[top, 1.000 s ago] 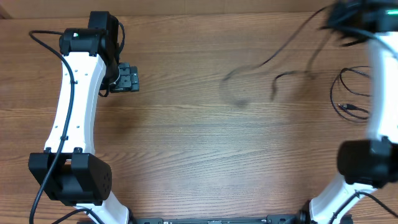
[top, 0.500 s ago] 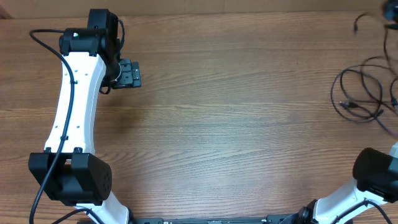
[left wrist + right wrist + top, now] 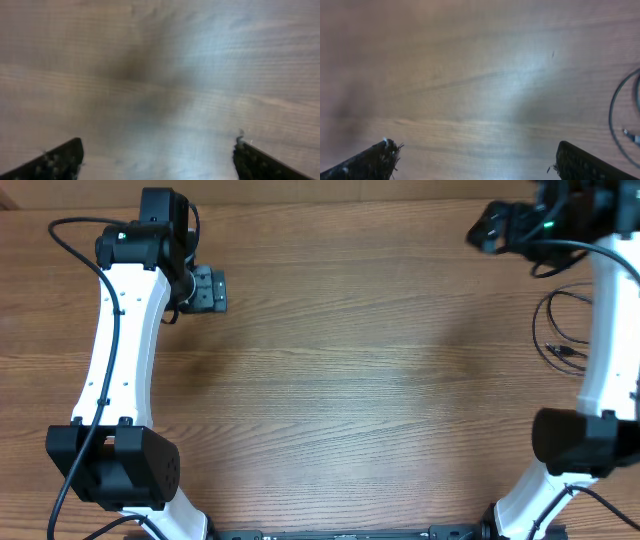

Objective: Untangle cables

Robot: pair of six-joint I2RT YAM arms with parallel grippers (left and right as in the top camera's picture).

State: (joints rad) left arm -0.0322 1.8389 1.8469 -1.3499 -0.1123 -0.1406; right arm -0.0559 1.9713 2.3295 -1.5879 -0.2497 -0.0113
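Note:
The cables (image 3: 549,330) lie as thin black loops near the table's right edge, partly hidden behind my right arm, with a small plug end (image 3: 567,353) showing. In the right wrist view a cable loop (image 3: 613,112) and plug (image 3: 631,136) sit at the far right. My right gripper (image 3: 490,228) hovers at the back right, left of the cables; its jaws (image 3: 475,161) stand wide open over bare wood. My left gripper (image 3: 207,288) is at the back left, far from the cables, open (image 3: 157,161) with nothing between its fingers.
The wooden table (image 3: 350,380) fills the view. Thick black wires run along both white arms (image 3: 120,350). The right arm's base (image 3: 575,442) stands just in front of the cables.
My right gripper opened and let the cable go; the cable, strung over mid-table a second ago, now lies at the right edge. The right arm swung back in. The left gripper shifted slightly.

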